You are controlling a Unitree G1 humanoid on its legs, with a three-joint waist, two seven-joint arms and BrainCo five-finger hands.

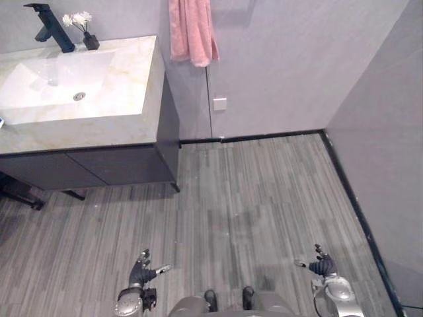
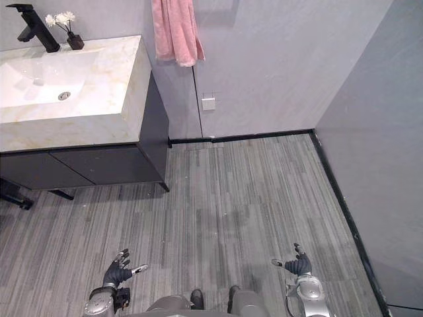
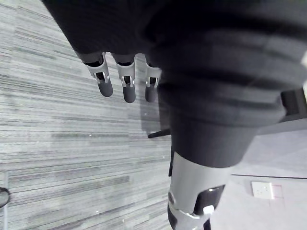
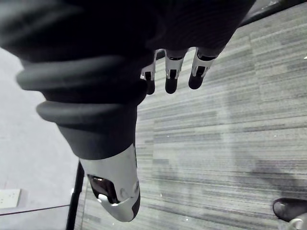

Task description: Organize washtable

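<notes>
The washtable (image 1: 99,122) is a marble counter with a white basin on a dark cabinet, far off at the upper left. A black tap (image 1: 51,26) and a small dark vase of white flowers (image 1: 86,33) stand at its back edge. My left hand (image 1: 140,272) hangs low at the bottom left over the wood floor, fingers relaxed and holding nothing. My right hand (image 1: 322,265) hangs at the bottom right the same way, open and empty. Both wrist views show straight fingers (image 3: 123,84) and fingers (image 4: 171,79) above bare floor.
A pink towel (image 1: 192,33) hangs on the grey wall right of the counter. A white wall socket (image 1: 219,104) sits below it. A grey wall (image 1: 383,145) closes the right side. Grey plank floor (image 1: 251,198) stretches between me and the cabinet.
</notes>
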